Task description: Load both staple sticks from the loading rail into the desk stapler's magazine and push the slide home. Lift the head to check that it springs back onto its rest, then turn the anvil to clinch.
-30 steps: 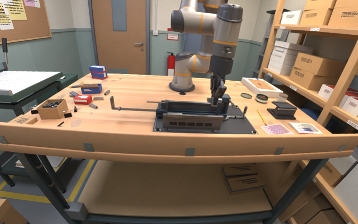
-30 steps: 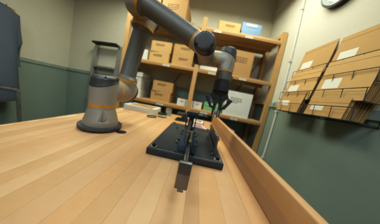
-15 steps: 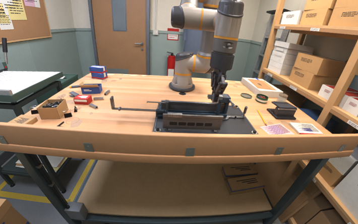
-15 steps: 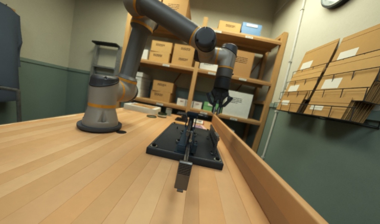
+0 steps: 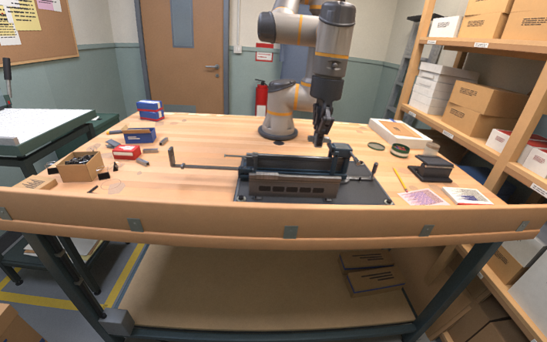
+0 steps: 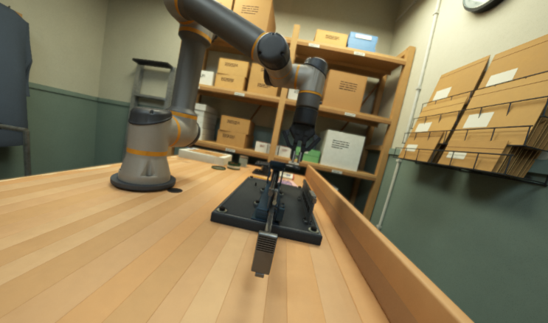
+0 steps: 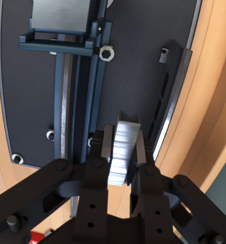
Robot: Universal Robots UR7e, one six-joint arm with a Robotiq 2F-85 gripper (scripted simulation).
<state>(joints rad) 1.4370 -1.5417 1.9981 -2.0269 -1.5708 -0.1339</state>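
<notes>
The loading rail (image 5: 294,184) stands on the dark base plate just in front of the blue desk stapler (image 5: 294,163), parallel to it. The stapler's magazine channel (image 7: 65,100) lies open, and its slide (image 5: 201,166) is drawn far out to the left over the bench. The stapler head (image 5: 340,149) sits at the right end. A silver staple stick (image 7: 124,147) hangs in the air above the plate, between the stapler and the rail. My gripper (image 7: 123,140) hovers near the head end and is closed, holding the staple stick.
A cardboard box (image 5: 80,166) of clips sits at the bench's left, with small staple boxes (image 5: 139,135) behind it. A pencil (image 5: 400,179), a black stand (image 5: 431,166) and cards (image 5: 446,196) lie right of the plate. A raised lip (image 6: 372,240) runs along the bench's near edge.
</notes>
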